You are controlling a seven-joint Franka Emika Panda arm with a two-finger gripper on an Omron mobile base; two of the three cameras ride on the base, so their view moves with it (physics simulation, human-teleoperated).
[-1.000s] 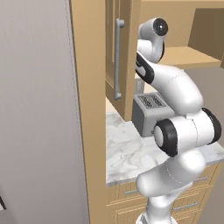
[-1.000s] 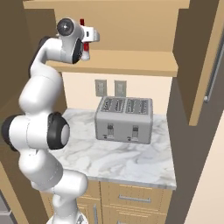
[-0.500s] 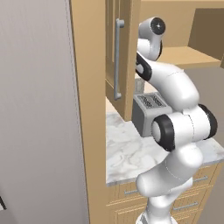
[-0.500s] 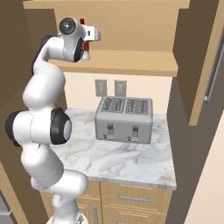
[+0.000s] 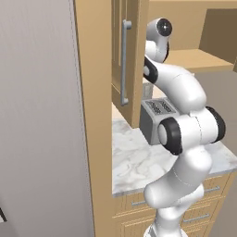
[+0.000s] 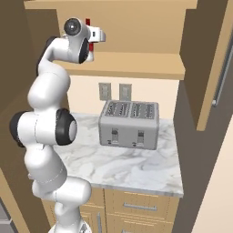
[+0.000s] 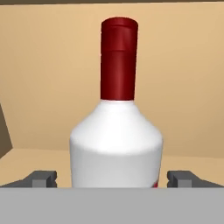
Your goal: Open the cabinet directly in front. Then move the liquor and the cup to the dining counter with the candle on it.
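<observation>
Since a moment ago the white arm has pushed a little deeper into the open cabinet (image 6: 136,63), its wrist edging toward the far wall of the shelf while the elbow and shoulder shifted only slightly. Nothing else in the kitchen has moved except the liquor, which has shifted slightly along with the hand.

Seen from the right, the gripper (image 6: 93,45) sits at shelf height in the upper left of the cabinet opening, with the red cap of the liquor (image 6: 88,22) poking up just behind the hand. Both cabinet doors stand swung open; one silver bar handle (image 5: 124,62) shows in the left base view, beside the arm.

From the hand camera, the liquor (image 7: 116,140) stands upright on the wooden shelf, very close, its white shoulders and red neck centred. One dark fingertip (image 7: 41,178) rises to the left of the bottle and the other to the right, both clear of the glass. The fingers are spread fully wide and grasp nothing yet.

Below the shelf, a grey toaster (image 6: 129,124) sits on a short marble counter (image 6: 123,168).

The opening step looks complete, and the hand appears lined up around the bottle. The likely next need is to squeeze the fingers onto the bottle's body before lifting it out.
</observation>
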